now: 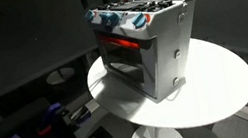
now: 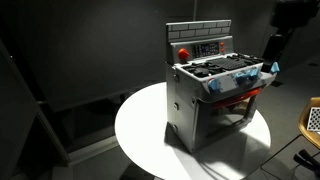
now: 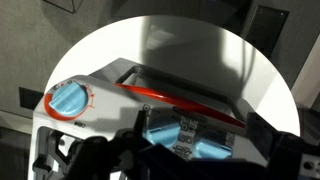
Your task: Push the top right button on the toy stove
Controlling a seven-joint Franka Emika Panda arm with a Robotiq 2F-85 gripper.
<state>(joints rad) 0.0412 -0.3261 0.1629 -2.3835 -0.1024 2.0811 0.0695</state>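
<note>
On a round white table [image 1: 219,89] stands the boxy silver-grey plastic toy stove [image 1: 156,48], near the middle of the top in both exterior views, its dark front window [image 1: 121,51] set below a row of blue-and-white knobs [image 1: 116,20]. The robot's dark gripper [image 2: 268,57] hangs just beside the stove's front upper edge, close above the knobs, apart from the upright grey control panel [image 2: 205,47] at the back, where the buttons sit. From the wrist view we see three knobs [image 3: 68,100] and the red handle strip beside them, but the gripper's own parts are only dark shapes along the lower edge. We cannot tell how far it is spread, and nothing appears to be held. We judge the stove to be a light, hollow, rigid shell with smooth sides, likely to slide on the smooth tabletop or rock backward if shoved hard. It needs no grasp at all: the contact point is the button itself, met squarely with a fingertip and pressed gently. The buttons are too small here for us to single out the top right one.
</note>
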